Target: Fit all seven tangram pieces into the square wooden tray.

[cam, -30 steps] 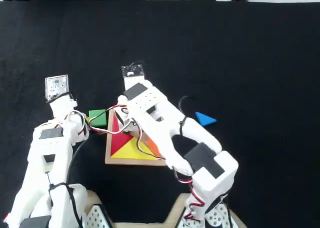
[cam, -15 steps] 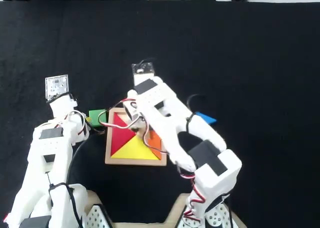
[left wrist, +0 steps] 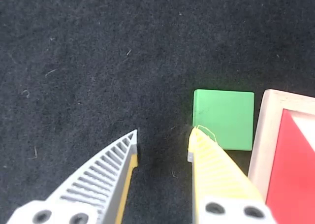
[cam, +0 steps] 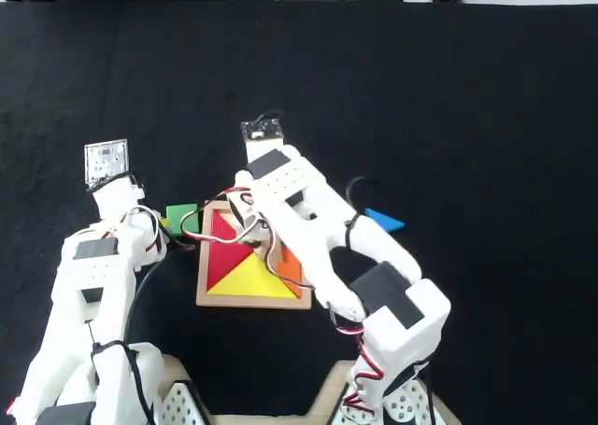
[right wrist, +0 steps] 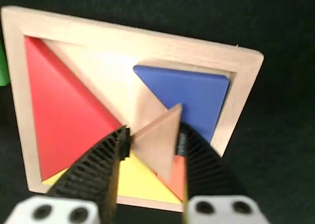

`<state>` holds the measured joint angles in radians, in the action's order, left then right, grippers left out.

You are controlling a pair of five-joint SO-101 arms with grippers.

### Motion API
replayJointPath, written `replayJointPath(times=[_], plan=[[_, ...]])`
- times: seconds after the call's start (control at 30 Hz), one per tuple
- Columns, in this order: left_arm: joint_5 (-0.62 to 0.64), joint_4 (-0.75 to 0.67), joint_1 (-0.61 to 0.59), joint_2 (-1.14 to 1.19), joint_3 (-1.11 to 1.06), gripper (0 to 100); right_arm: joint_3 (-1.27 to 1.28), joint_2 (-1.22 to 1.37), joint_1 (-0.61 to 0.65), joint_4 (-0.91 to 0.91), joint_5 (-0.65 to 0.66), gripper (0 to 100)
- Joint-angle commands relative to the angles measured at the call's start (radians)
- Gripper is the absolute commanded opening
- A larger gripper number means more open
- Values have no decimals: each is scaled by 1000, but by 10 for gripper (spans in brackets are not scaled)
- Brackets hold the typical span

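- The square wooden tray (cam: 252, 301) sits left of centre in the lower half of my high view, on the black cloth (cam: 448, 98).
- In it I see a red triangle (right wrist: 64, 115), a blue triangle (right wrist: 192, 93), a yellow piece (right wrist: 140, 182) and an orange piece (right wrist: 178, 177).
- My right gripper (right wrist: 152, 135) hangs over the tray, its fingers part open around a wood-coloured triangle (right wrist: 157, 138) that stands on edge above the bare tray floor.
- A green square (left wrist: 224, 118) lies just beside the tray's left rim.
- My left gripper (left wrist: 164, 133) is part open with nothing in it, one fingertip (left wrist: 197, 135) at the green square's edge.
- A small blue triangle (cam: 385, 221) lies apart, right of the tray.
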<state>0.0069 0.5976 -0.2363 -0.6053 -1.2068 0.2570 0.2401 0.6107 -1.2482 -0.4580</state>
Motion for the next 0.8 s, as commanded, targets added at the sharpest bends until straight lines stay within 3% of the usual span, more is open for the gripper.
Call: replayJointPath(times=[0.0, 0.47, 0.67, 0.77], plan=[[-11, -14, 12, -3, 12, 170, -4, -50, 14, 2, 8, 133], [-11, -14, 12, -3, 12, 170, -10, -50, 18, 6, 12, 107], [-11, -14, 12, -3, 12, 170, -10, -50, 74, 2, 12, 223], [-11, -14, 12, -3, 12, 170, -8, -58, 87, 2, 12, 233]])
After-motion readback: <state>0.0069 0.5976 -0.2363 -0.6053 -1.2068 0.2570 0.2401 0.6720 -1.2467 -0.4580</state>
